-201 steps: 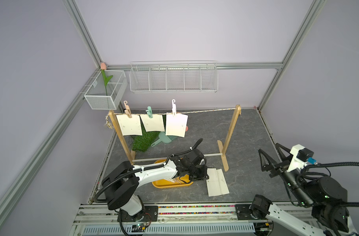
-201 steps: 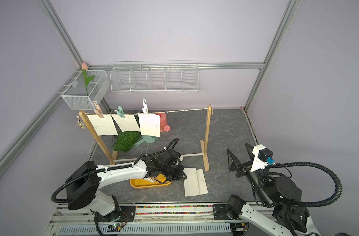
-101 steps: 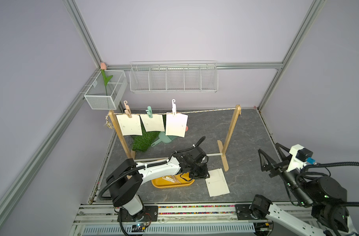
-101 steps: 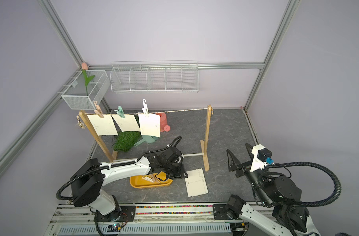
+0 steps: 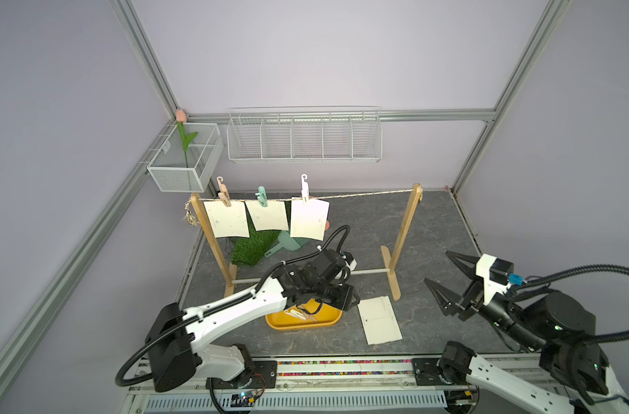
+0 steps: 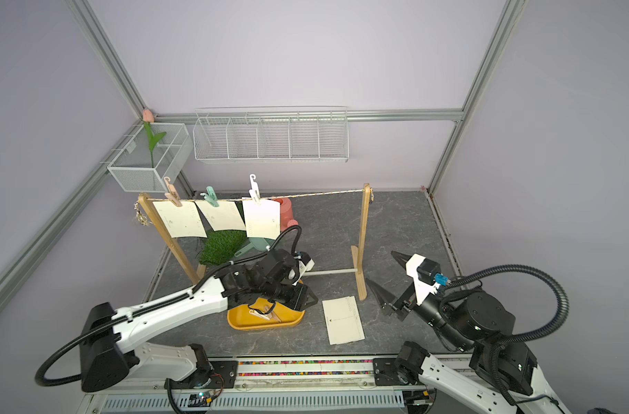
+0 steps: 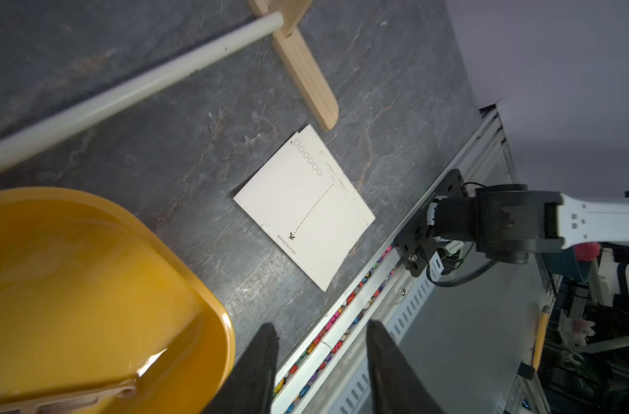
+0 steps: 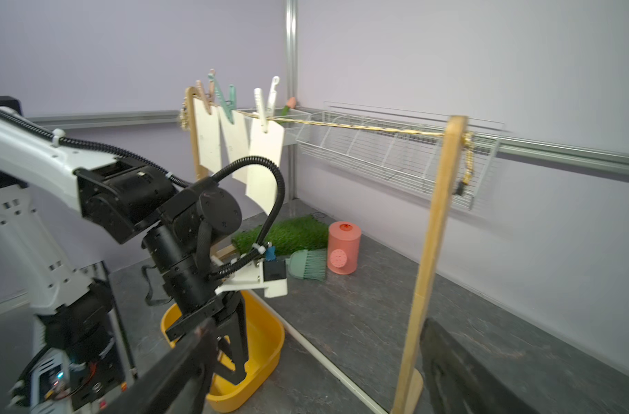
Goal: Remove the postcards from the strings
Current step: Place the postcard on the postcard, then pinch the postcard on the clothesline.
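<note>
Three postcards (image 5: pixel 227 218) (image 5: pixel 267 215) (image 5: pixel 308 218) hang from the string (image 5: pixel 363 195), each held by a clothespin, at the rack's left half. More postcards lie flat on the floor (image 5: pixel 379 319) (image 6: pixel 342 320) (image 7: pixel 304 208) by the right post's foot. My left gripper (image 5: pixel 345 297) (image 6: pixel 302 297) (image 7: pixel 320 324) hovers over the right end of a yellow tray (image 5: pixel 327 315) (image 7: pixel 73 269), open and holding nothing. Clothespins (image 5: pixel 300 314) lie in the tray. My right gripper (image 5: pixel 436 266) (image 6: pixel 380 266) (image 8: pixel 313 328) is open in the air, right of the rack.
A green turf mat (image 5: pixel 250 247), a green brush (image 5: pixel 288 242) and a pink watering can (image 8: pixel 343 247) sit behind the rack. Its white bottom rod (image 7: pixel 134 89) and wooden foot (image 7: pixel 302 68) are near the left gripper. Wire baskets (image 5: pixel 304 138) hang on the back wall.
My left gripper has gone from shut to open above the yellow tray and risen a little. The right arm has moved to the left, and the hanging postcards have not moved.
</note>
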